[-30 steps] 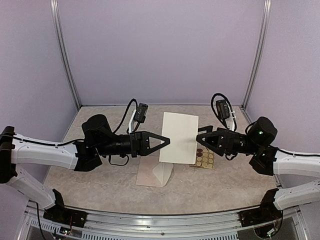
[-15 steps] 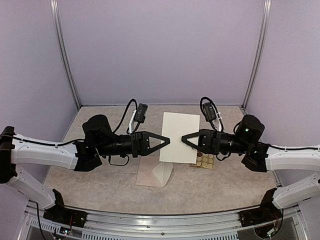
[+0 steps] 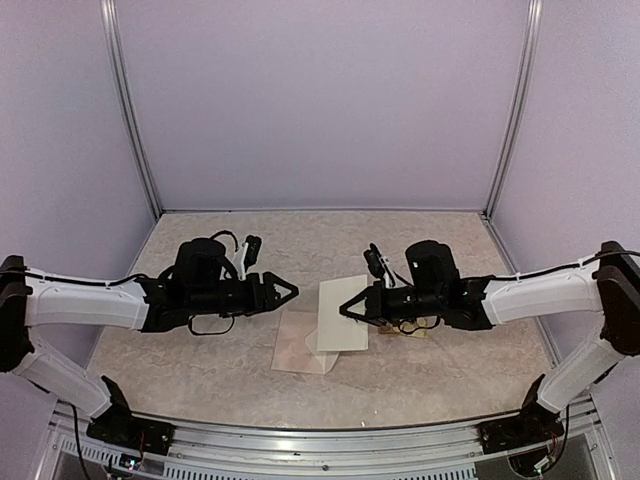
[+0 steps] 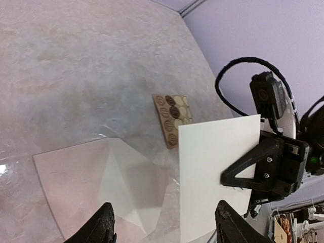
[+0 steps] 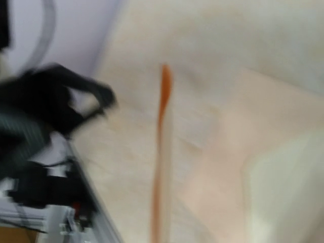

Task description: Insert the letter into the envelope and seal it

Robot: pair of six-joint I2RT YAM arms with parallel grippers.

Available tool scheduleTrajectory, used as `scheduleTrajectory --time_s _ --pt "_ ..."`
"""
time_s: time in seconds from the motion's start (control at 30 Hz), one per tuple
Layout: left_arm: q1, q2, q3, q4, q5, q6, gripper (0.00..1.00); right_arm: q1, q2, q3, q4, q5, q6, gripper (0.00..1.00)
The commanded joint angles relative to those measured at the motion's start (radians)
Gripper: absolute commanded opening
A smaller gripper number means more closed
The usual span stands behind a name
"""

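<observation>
The letter point(image 3: 335, 332), a plain white sheet, hangs upright just above the table with my right gripper point(image 3: 346, 312) shut on its right edge. In the left wrist view the letter point(image 4: 210, 172) fills the lower right, and the right arm's black fingers point(image 4: 253, 169) pinch it. Below and to its left the pale pink envelope point(image 3: 296, 352) lies flat with its flap open point(image 4: 109, 177). My left gripper point(image 3: 291, 292) is open, empty and apart from the letter, to its left point(image 4: 164, 228). The right wrist view is blurred and shows the letter edge-on point(image 5: 162, 152) over the envelope point(image 5: 253, 147).
A tan sheet of round stickers point(image 4: 172, 119) lies on the table beyond the letter, partly under the right arm. Purple walls with metal posts point(image 3: 135, 150) close in the back and sides. The rail point(image 3: 320, 440) runs along the near edge.
My left gripper opened, let go of the letter and drew back left. My right gripper shut on the letter's right edge and carried it down and toward the envelope.
</observation>
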State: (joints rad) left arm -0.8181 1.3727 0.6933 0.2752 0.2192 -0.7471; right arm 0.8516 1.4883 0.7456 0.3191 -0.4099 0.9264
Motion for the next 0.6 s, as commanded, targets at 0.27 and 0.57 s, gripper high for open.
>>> scheduleTrajectory --time_s 0.27,0.57 --pt "0.073 0.164 0.004 -0.164 -0.099 0.025 0.68 -0.024 0.204 0.090 -0.177 -0.090 0.099 0.00" --pt "0.073 0.232 0.008 -0.145 -0.082 0.041 0.71 -0.049 0.277 0.115 -0.234 -0.134 0.100 0.00"
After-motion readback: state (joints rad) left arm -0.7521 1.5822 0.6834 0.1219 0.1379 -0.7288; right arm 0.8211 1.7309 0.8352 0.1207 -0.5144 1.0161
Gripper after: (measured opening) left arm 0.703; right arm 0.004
